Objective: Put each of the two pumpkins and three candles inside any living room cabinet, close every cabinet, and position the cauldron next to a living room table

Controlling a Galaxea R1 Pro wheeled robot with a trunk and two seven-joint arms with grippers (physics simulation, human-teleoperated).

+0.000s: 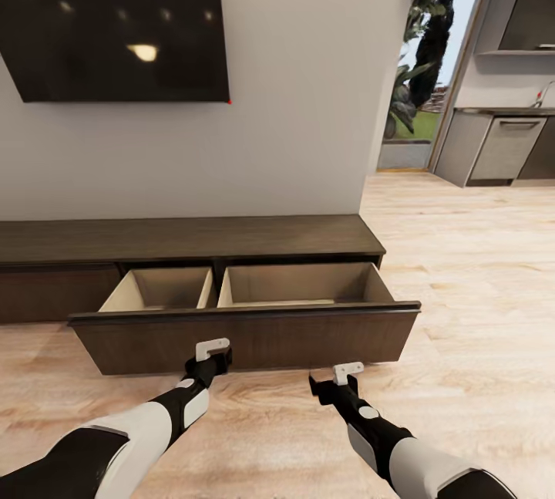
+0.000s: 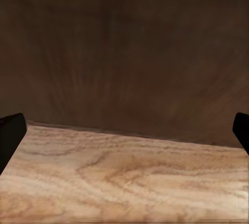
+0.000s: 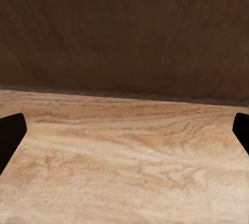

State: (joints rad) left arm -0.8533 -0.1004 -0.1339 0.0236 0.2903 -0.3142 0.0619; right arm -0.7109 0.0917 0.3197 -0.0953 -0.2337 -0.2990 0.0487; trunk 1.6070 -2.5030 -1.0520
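Cabinet (image 1: 193, 241) runs left-right, drawer (image 1: 247, 337) out (toward robot).

**A home living room opening onto a kitchen**

A domestic interior is shown. A large dark television (image 1: 116, 21) is mounted on a plain pale wall, and below it a long, low dark-brown cabinet (image 1: 193, 241) is set, with one wide drawer (image 1: 247, 337) pulled out just ahead of the fingers, its pale wood compartments exposed. Light wood-plank flooring (image 1: 470, 268) is laid throughout. Far beyond the fingers, grey kitchen units (image 1: 505, 148) with a counter and tap are seen, beside a tall glazed door (image 1: 432, 59) through which greenery is visible.
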